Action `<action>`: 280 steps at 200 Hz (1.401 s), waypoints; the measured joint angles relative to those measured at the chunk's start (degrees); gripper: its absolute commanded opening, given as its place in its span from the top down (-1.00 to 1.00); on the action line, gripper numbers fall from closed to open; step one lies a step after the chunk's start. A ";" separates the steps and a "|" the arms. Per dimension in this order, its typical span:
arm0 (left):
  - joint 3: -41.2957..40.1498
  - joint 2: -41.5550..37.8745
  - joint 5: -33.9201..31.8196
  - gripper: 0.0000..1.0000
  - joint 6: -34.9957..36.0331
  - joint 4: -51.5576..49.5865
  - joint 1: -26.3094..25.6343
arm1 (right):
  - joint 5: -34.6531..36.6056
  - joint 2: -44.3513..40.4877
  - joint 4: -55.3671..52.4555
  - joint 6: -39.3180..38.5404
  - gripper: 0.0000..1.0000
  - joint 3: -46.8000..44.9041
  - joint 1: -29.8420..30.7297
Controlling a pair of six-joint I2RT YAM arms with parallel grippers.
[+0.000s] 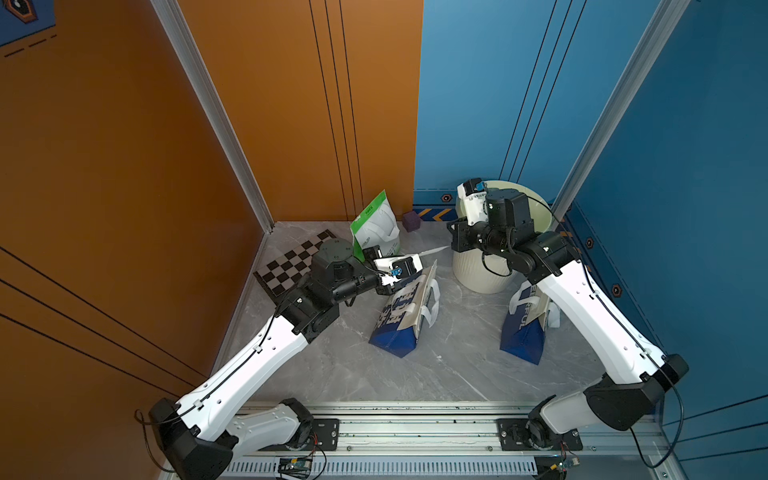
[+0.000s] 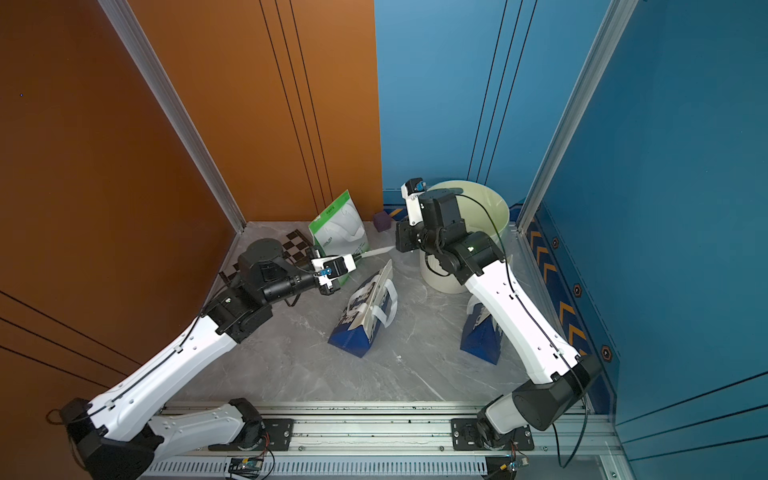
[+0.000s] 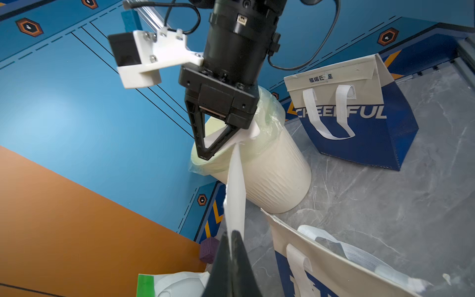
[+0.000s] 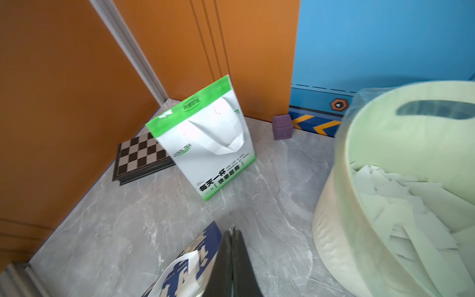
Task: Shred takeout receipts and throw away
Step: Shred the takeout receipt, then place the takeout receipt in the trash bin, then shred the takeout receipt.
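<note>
Beside the cream bin [image 1: 482, 274] rim the right pincer [image 3: 205, 153] is pressed together, perhaps on nothing, so a tearing pull may rip nothing and drop the strip on the counter [image 1: 457, 361] short of the bin. The left pincer [image 3: 231, 246] pinches one end of the receipt [image 3: 235, 190]. Its far end reaches the bin's near wall, just beside the right pincer's tips, gripped or not I cannot tell.

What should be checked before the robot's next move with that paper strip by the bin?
1. Left gripper pinches receipt: ok.
2. Right gripper grips the receipt too: cannot tell; it is shut, but its wrist view shows no paper between its fingers.
3. Receipt shredded: not ok; it is one long strip.
4. Bin upright and lined: ok.
5. Room in the bin above the paper scraps: ok.
</note>
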 measured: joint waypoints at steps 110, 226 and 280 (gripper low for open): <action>0.50 5.14 2.34 1.00 -41.88 11.69 10.51 | 5.25 9.22 8.50 2.38 0.67 6.99 -18.64; 1.79 12.44 11.93 1.00 -58.21 17.16 13.07 | -2.82 17.99 2.93 1.88 0.00 12.59 -21.22; 2.47 14.51 22.45 1.00 -59.60 20.13 13.31 | -27.32 0.50 3.93 -3.87 -0.46 3.17 -13.11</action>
